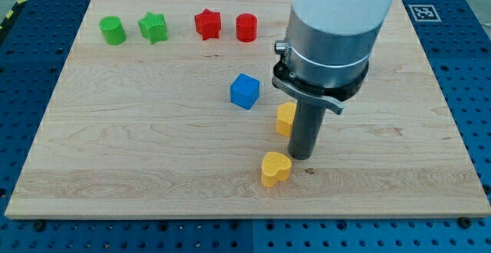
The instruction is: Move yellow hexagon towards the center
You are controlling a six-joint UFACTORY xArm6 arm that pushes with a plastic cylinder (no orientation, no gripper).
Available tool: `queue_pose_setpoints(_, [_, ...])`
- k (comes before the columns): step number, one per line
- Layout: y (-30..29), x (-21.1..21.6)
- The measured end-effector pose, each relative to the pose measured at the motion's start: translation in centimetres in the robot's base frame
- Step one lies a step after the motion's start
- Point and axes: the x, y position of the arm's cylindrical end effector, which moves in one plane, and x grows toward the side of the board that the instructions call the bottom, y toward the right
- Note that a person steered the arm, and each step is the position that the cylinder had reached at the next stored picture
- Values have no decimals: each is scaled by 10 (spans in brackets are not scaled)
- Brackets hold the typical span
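The yellow hexagon [285, 119] lies right of the board's middle, partly hidden behind my rod. My tip [302, 156] rests on the board just to the hexagon's lower right, touching or nearly touching it. A yellow heart-shaped block [275, 169] lies just to the lower left of my tip. A blue cube [245, 91] lies to the upper left of the hexagon, near the board's middle.
Along the view's top stand a green cylinder [112, 30], a green star [153, 27], a red star [207, 24] and a red cylinder [246, 27]. The arm's wide white and grey body [330, 38] covers the board's upper right. The wooden board [115, 146] lies on a blue perforated table.
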Motion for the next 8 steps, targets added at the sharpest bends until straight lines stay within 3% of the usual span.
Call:
queue_pose_setpoints(6, [15, -66])
queue_pose_setpoints(7, [15, -68])
queue_pose_setpoints(8, [18, -38])
